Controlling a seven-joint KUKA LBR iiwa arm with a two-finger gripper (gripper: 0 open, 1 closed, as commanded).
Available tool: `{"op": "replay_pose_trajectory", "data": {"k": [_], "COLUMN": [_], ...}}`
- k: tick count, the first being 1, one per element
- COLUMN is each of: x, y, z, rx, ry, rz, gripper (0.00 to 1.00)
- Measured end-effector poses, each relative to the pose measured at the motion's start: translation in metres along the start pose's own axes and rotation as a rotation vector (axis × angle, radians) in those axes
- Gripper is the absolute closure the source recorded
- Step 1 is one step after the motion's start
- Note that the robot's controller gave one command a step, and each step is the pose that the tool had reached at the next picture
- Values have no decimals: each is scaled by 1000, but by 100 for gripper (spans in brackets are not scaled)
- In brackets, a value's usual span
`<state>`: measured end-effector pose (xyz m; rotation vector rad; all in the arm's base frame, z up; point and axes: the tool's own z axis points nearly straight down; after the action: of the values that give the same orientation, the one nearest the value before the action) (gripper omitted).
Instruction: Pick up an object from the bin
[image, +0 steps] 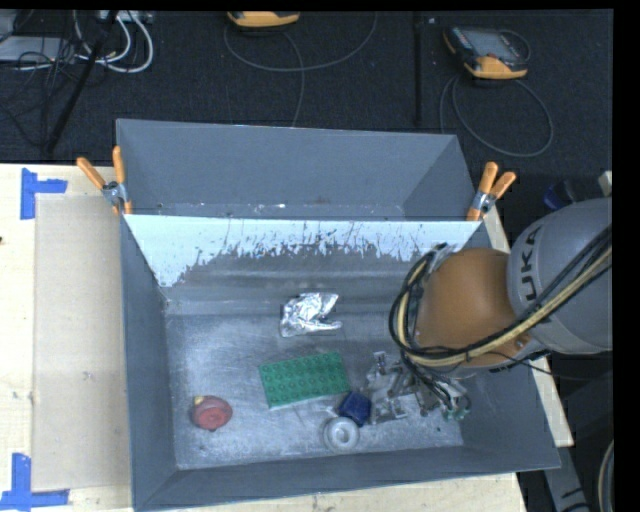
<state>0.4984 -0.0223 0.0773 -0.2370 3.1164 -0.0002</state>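
My gripper (383, 392) is low in the bin's front right part, its metal fingers reaching left toward a small dark blue object (354, 406) that lies right beside them. A white ring-shaped piece (341, 433) lies just in front of the blue object. A green studded plate (303, 379) lies flat to the left of the gripper. Whether the fingers enclose the blue object I cannot make out.
A crumpled silver foil ball (310, 314) sits mid-bin toward the back. A red round piece (212, 411) lies at the front left. The arm with its orange cover and cables leans in over the right side of the bin.
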Motion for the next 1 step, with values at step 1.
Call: {"op": "replay_pose_trajectory", "data": {"k": [1], "x": [19], "y": [-34], "z": [-152], "rx": [1], "ry": [9], "rz": [-80], "gripper": [100]}}
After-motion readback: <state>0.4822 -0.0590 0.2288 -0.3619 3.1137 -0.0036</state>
